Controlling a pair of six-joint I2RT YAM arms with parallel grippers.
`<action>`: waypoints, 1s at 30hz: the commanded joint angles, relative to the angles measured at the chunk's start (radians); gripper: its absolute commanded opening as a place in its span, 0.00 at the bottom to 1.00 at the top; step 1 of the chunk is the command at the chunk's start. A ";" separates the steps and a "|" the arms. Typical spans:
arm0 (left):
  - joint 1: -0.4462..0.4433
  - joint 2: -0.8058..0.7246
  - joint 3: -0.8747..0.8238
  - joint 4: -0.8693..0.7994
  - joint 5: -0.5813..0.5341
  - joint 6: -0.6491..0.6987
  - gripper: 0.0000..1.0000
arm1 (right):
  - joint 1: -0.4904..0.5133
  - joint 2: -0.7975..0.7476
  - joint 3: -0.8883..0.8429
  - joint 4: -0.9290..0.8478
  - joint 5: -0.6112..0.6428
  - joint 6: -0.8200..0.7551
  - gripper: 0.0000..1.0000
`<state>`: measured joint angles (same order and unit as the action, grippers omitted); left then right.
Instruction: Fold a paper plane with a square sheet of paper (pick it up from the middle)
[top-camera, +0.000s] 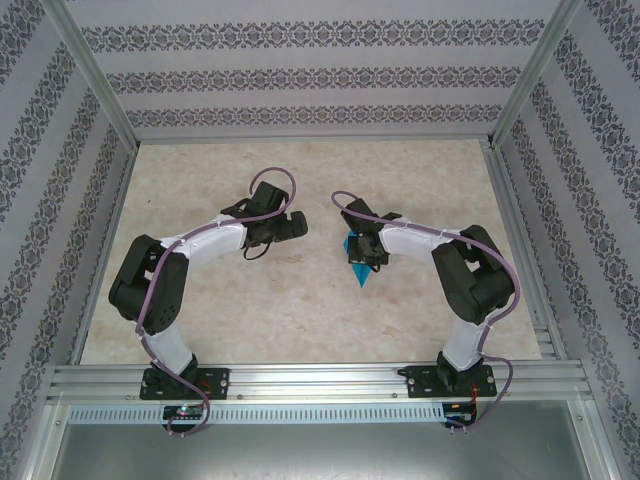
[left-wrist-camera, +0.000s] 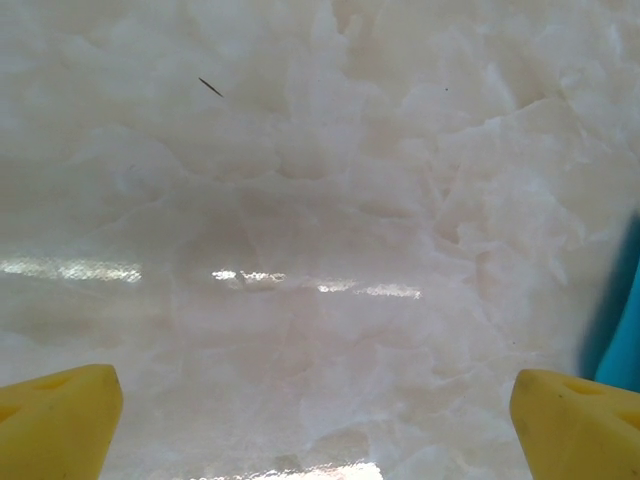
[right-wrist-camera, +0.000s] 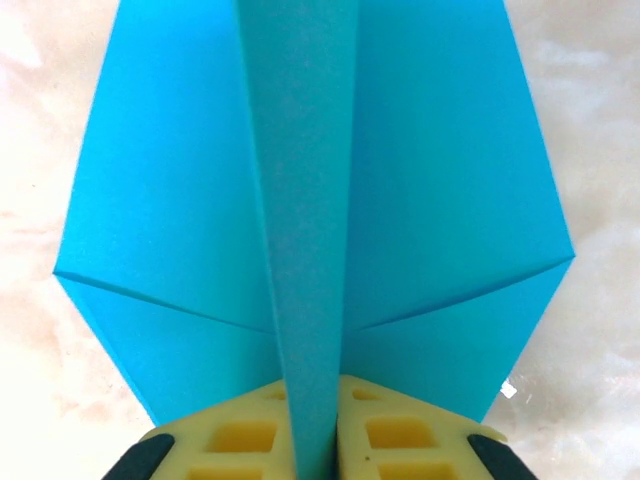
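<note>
Though boxed in on three sides by patterned panels (top-camera: 300, 75), just one surface (top-camera: 290, 310) here: pale, marbled, glossy under the light.

Two arms, black and white, bolted at the near edge. Left arm (top-camera: 165, 285) bent in from the left, right arm (top-camera: 470, 275) from the right, wrists turned toward each other near the middle and well apart.

Two claws. Left claw (top-camera: 293, 226) spread wide, gripping nothing. In its wrist view, two yellow fingertips (left-wrist-camera: 60, 415) at the bottom corners, bare surface between them and a sliver of teal at the right edge. Right claw (top-camera: 362, 255) pinched together on the paper. In its wrist view, two yellow pads (right-wrist-camera: 235, 440) pressed against either side of a raised middle fold.

One paper plane (right-wrist-camera: 170, 200), bright teal-blue, a little right of the surface's middle, clamped in the right claw.
- One narrow upright ridge down the centre.
- Two wings slanting away from it, left and right.
- One crease on each wing, running from the outer corner in toward the ridge.
- Widest at those two corners, tapering both toward the claw and away from it.

From above, a small pointed tip poking out past the claw toward the near edge. Cannot tell whether resting on the surface or lifted off it.
</note>
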<state>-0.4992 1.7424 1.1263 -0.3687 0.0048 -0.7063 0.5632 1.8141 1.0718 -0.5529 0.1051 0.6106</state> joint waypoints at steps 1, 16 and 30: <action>0.024 -0.047 -0.015 -0.024 -0.025 0.026 1.00 | 0.011 0.025 0.016 0.006 0.027 0.015 0.10; 0.113 -0.176 -0.110 -0.057 -0.037 0.031 1.00 | 0.012 0.139 0.333 -0.041 0.042 -0.120 0.09; 0.133 -0.214 -0.145 -0.067 -0.022 0.034 1.00 | 0.010 0.357 0.553 -0.078 0.018 -0.149 0.11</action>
<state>-0.3798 1.5501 0.9928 -0.4210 -0.0158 -0.6876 0.5632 2.1387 1.5902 -0.6144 0.1295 0.4747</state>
